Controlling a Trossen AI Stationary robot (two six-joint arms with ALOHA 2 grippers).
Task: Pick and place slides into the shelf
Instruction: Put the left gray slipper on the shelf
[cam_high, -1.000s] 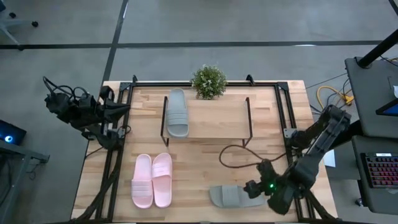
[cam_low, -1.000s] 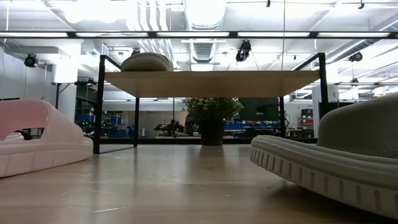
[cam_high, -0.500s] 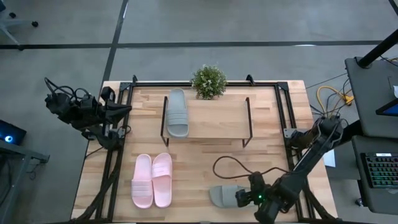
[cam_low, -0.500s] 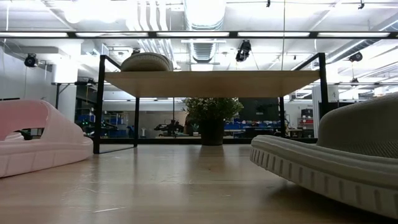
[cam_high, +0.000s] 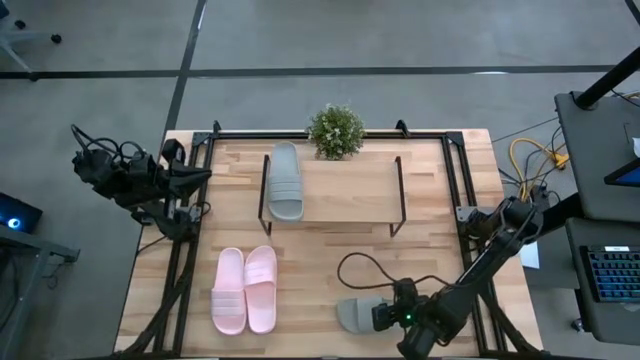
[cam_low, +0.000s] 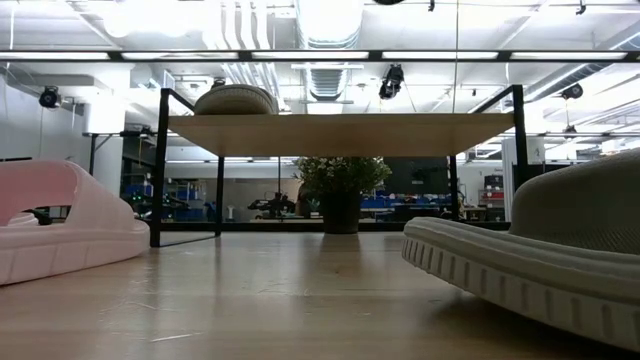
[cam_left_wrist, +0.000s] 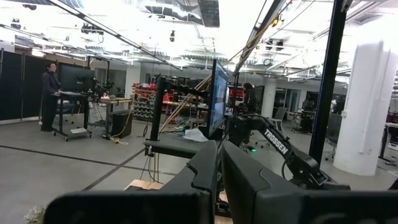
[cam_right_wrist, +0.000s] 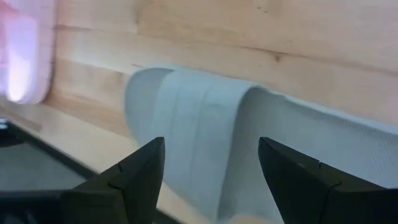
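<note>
A grey slide (cam_high: 355, 314) is lying on the table (cam_high: 430, 215) well in front of the shelf (cam_high: 345, 190), toward its right end, with the right gripper (cam_high: 383, 317) hovering over its strap, fingers (cam_right_wrist: 134, 177) spread wide on either side of the strap (cam_right_wrist: 199, 118) and holding nothing. Its mate (cam_high: 284, 180) is already sitting on the shelf's left end, while the pink pair (cam_high: 244, 289) is waiting side by side in front of the shelf's left end. To take this slide cleanly, the gripper probably needs to be straddling the strap squarely and sinking low enough that both fingers are catching it before closing, then lifting clear of the shelf's edge on the way over. The left gripper (cam_left_wrist: 217, 168), pressed together and empty, is idling above the table's edge, well to the left of the shelf. A plant (cam_high: 335, 131) is standing just behind the shelf.
</note>
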